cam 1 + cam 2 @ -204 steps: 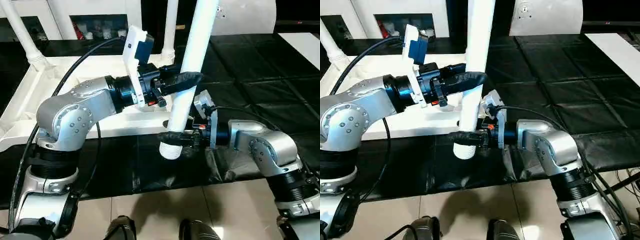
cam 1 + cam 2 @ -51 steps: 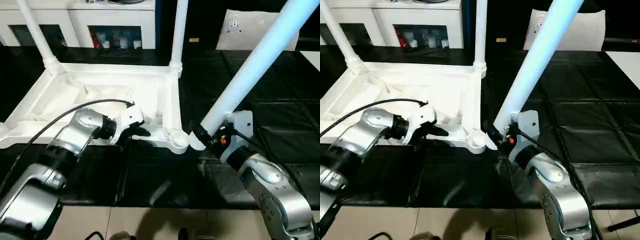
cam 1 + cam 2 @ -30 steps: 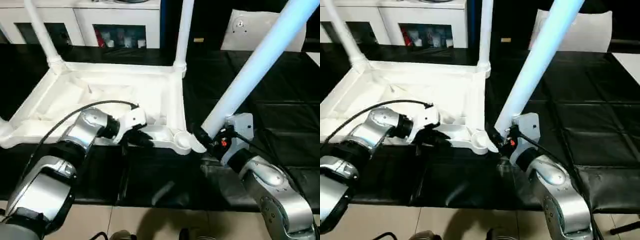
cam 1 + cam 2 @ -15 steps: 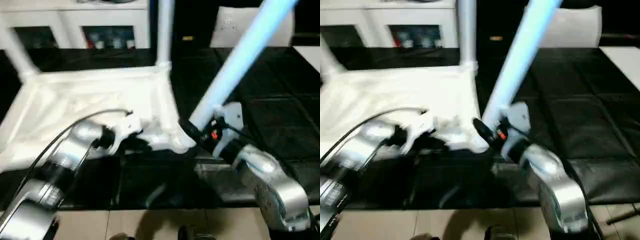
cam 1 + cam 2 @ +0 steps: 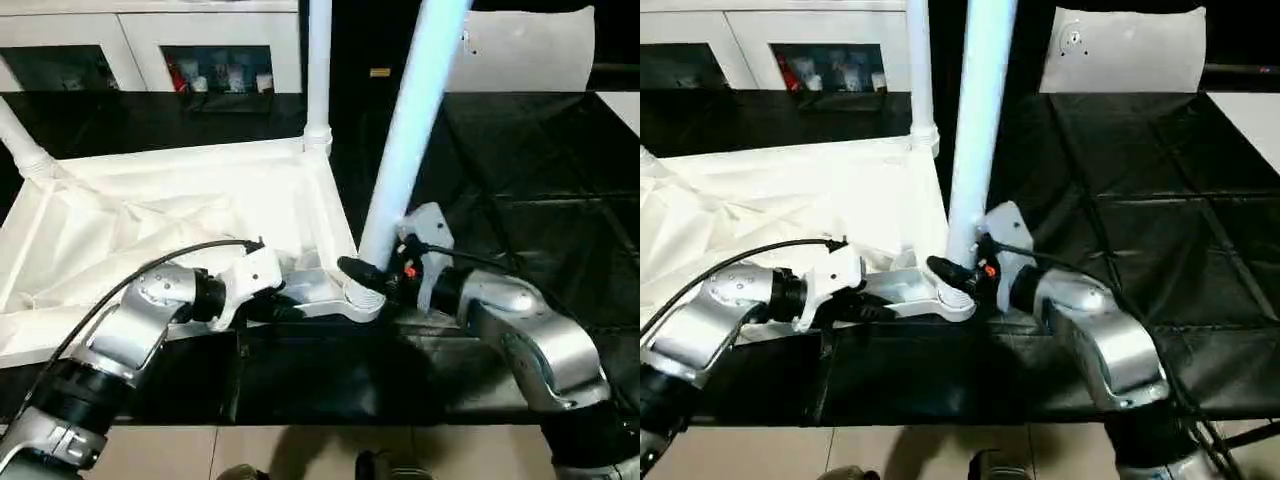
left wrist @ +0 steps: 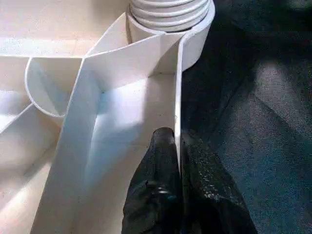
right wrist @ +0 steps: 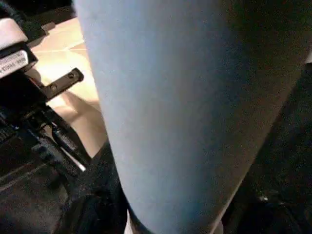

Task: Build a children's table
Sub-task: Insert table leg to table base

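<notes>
I cannot read any text here. On my left wrist camera housing (image 7: 12,58), as my right wrist view shows it, there is a white label (image 7: 13,61) with small dark print, but the letters are too small to make out. The white panel (image 5: 520,48) at the far right carries a small round mark, not readable either.

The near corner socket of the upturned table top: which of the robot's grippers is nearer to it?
Right. The right gripper holds the leg at the socket; the left gripper pinches the table top's rim farther along.
</notes>
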